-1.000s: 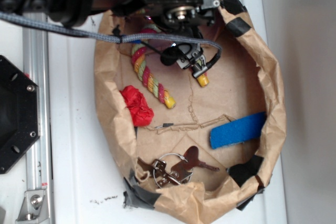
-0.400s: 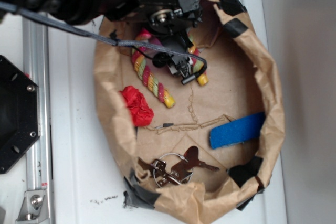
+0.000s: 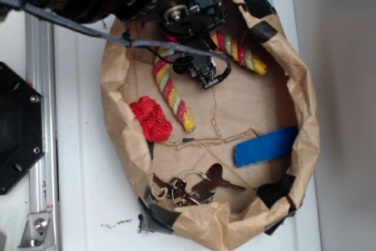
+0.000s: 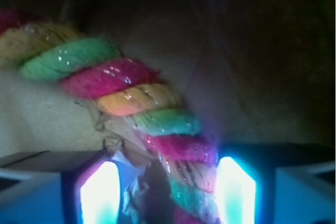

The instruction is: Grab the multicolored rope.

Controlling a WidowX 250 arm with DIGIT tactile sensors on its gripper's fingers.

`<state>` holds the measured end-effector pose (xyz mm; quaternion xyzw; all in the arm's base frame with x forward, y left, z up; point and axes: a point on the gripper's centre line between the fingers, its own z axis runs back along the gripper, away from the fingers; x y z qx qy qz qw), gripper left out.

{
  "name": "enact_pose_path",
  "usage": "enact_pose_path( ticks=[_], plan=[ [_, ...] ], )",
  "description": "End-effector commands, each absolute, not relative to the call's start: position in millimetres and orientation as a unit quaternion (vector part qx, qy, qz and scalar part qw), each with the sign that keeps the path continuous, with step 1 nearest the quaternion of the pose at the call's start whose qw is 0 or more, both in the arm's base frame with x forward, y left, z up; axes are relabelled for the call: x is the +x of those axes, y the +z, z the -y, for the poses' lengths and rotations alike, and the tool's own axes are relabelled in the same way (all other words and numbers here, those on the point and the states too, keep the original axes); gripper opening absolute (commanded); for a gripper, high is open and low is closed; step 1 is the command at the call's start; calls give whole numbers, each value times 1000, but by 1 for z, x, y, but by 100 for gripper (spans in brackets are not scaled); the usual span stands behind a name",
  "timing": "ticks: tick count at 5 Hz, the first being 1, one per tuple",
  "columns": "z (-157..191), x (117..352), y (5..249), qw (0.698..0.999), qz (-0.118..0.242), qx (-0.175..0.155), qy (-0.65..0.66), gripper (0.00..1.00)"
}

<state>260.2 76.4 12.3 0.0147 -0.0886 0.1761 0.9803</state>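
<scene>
The multicolored rope (image 3: 167,86), twisted red, yellow and green, lies bent in a U inside a brown paper bag (image 3: 308,116). One leg points down, the other (image 3: 241,51) runs out to the right. My gripper (image 3: 197,45) sits low over the bend, which the arm hides. In the wrist view the rope (image 4: 157,103) runs from upper left down between my two lit fingers, and my gripper (image 4: 168,187) straddles it. The rope lies against the right pad (image 4: 236,192). A gap with crumpled paper shows by the left pad (image 4: 100,192).
In the bag lie a red paper wad (image 3: 151,119), a flat blue block (image 3: 265,145) and a bunch of keys (image 3: 197,187). The bag walls stand up all round. A metal rail (image 3: 41,116) and black plate (image 3: 17,127) are at left.
My gripper has moved left and down onto the rope's bend. The rope's right leg swung out to the upper right, and the left leg slid slightly down.
</scene>
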Motion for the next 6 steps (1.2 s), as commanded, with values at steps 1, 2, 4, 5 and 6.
enact_pose_path(
  ticks=[1,2,4,5,6],
  plan=[
    [-77,272,-9,984,92,57,139,0],
    [-80,275,-16,990,92,66,82,0],
    [-76,277,8,990,123,47,43,0],
    [-68,273,22,990,132,36,36,0],
    [-47,275,72,985,158,-5,63,0]
  ],
)
